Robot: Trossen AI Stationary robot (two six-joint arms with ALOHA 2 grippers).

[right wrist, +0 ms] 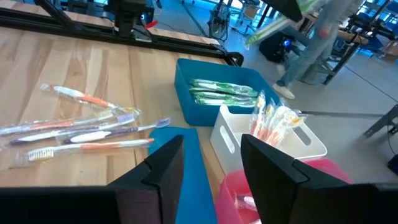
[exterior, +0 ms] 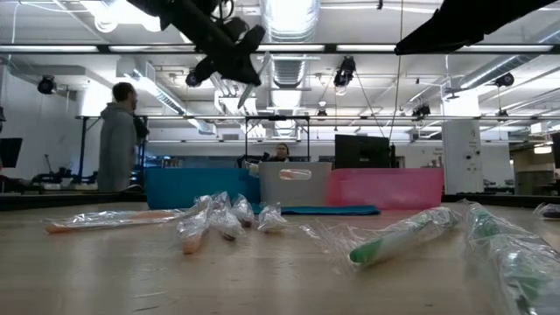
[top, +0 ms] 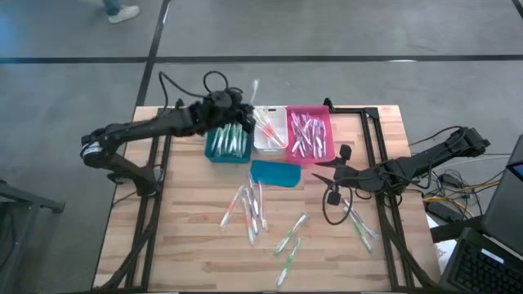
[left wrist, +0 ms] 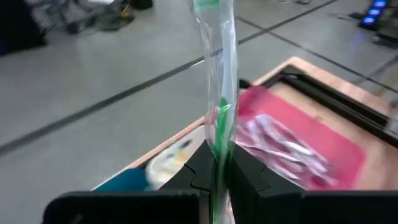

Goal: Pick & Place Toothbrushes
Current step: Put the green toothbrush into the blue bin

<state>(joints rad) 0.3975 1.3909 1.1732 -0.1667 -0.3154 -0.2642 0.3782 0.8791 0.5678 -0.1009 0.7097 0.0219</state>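
Blue bin (top: pixel 228 153), white bin (top: pixel 269 140), pink bin (top: pixel 310 137), teal lid (top: pixel 275 173).

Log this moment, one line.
left gripper: shut on green wrapped toothbrush, above teal bin | right gripper: open, empty

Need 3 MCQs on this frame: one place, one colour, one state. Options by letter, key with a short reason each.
1. Where is the left gripper?
A. Above the bins at the far side of the table
B. Low over the loose brushes
C. Off the table's near edge

2. What colour is the middle bin?
A. Blue
B. White
C. Pink

3. What is the state of the left gripper?
A. Open, holding nothing
B. Shut on a teal lid
C. Shut on a wrapped green toothbrush

Key:
1 A: the high view shows it over the blue bin and white bin.
2 B: white sits between blue and the pink bin.
3 C: the left wrist view shows the fingers pinched on the green brush, which stands up from them.
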